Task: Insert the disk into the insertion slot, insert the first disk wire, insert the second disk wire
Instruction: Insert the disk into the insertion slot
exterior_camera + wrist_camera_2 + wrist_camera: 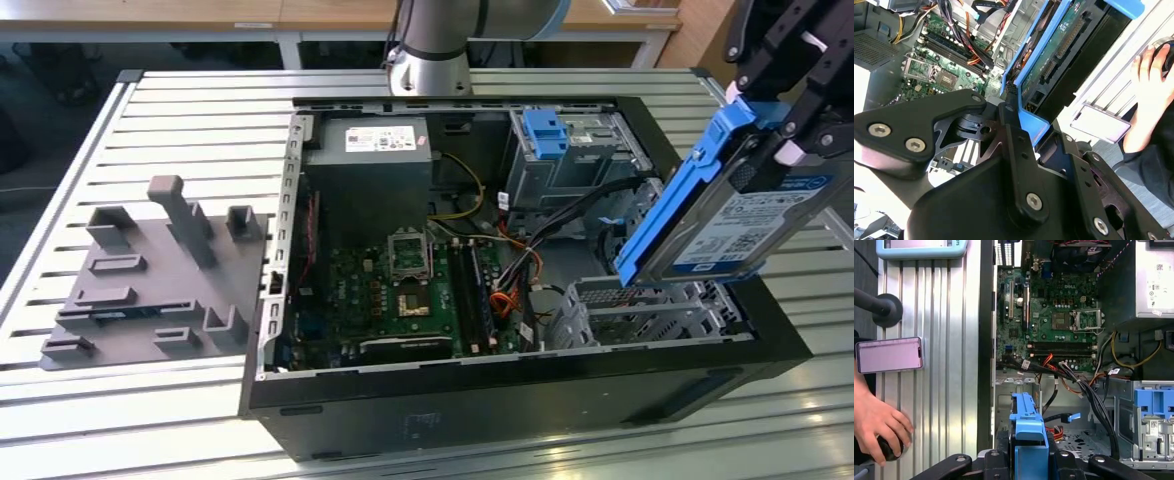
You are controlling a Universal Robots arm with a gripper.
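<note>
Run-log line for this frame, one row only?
pincer: shut on disk | disk: tilted, lower end just above insertion slot | inserted: not yet

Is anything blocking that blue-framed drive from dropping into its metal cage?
Nothing visible lies between them: the disk, held by the gripper, hangs tilted just above the insertion slot. Dark cables run close beside the bay.

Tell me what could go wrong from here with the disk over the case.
1. The disk, tilted in the gripper above the insertion slot, could catch the cage's rim.
2. The loose cables beside the bay might get pinched.
3. A hand rests on the table beside the case, where it might be struck.
</note>
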